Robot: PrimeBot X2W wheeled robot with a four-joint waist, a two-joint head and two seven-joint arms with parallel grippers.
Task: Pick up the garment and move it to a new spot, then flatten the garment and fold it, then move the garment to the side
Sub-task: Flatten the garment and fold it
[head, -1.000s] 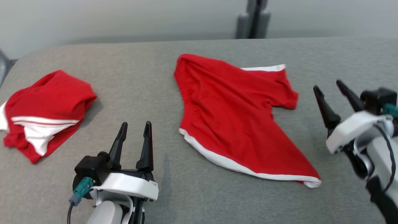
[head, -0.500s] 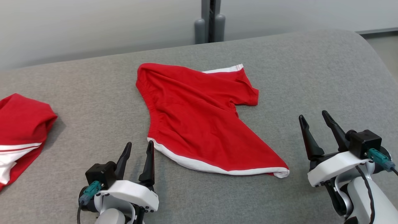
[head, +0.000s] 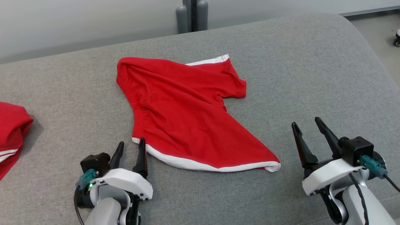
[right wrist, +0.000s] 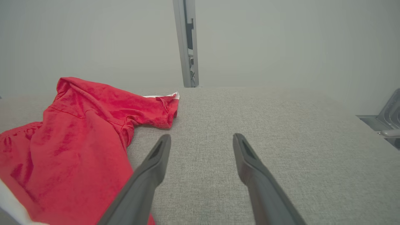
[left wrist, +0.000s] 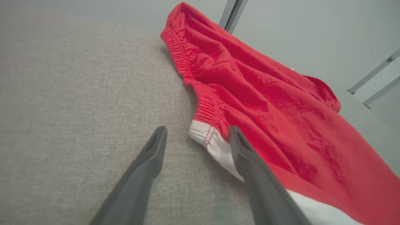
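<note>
Two pincers, both spread wide and holding nothing. The left pincer (head: 131,141) sits at the near left corner of the red shorts (head: 187,115), by their white hem (head: 200,165). The right pincer (head: 305,121) is off to their right. The shorts lie spread mid-way across the grey table (head: 312,62). A second red garment (head: 11,125) lies bunched at the left edge.

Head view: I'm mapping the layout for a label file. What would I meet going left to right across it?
Bunched red garment with white stripes → left gripper → spread red fabric shorts with white trim → right gripper.
</note>
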